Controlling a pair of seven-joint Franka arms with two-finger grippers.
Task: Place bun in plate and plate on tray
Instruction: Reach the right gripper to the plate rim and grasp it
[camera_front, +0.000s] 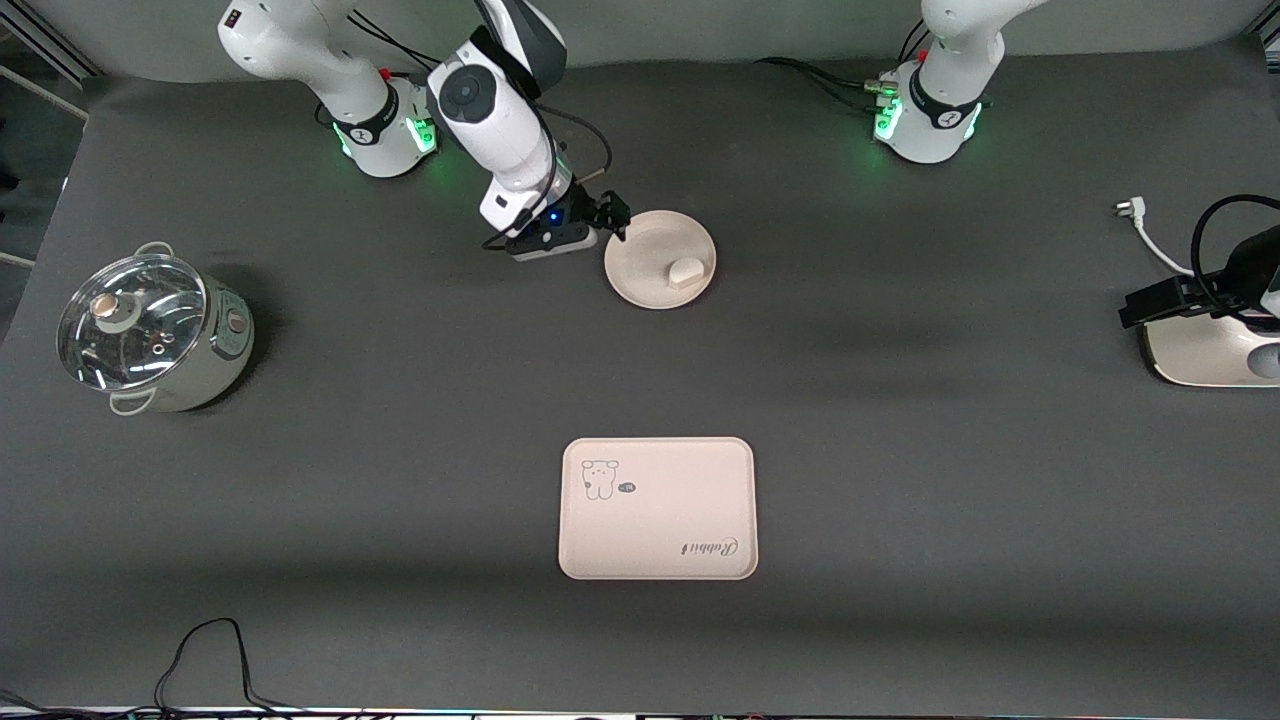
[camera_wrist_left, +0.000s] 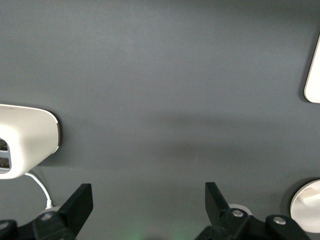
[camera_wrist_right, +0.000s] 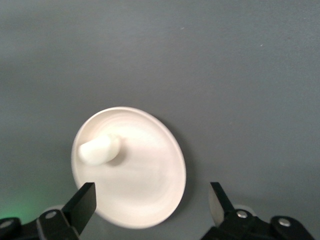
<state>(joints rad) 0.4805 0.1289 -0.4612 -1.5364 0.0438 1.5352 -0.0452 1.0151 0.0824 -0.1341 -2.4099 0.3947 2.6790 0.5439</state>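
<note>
The right gripper is hanging with its fingers spread wide and holding nothing, just over the rim of the plate on the side toward the right arm's base. In the right wrist view the same gripper is showing its two dark fingertips set far apart, one of them over the plate and the other over the bare grey table.

The plate is lying flat on the table, directly beneath the right gripper. The bun is sitting inside the plate, near the part of the rim facing the left arm's end of the table. Seen from the right wrist, the bun is resting apart from both fingertips.

The tray is lying well apart from the right gripper, nearer to the front camera than the plate, with its animal print and "Rabbit" lettering facing up and nothing on it.

The left gripper is waiting at the left arm's end of the table, its fingers also standing wide apart with nothing between them, beside a white appliance with a cord.

A cream-white electric pot with a glass lid is standing at the right arm's end of the table, well apart from the right gripper.
</note>
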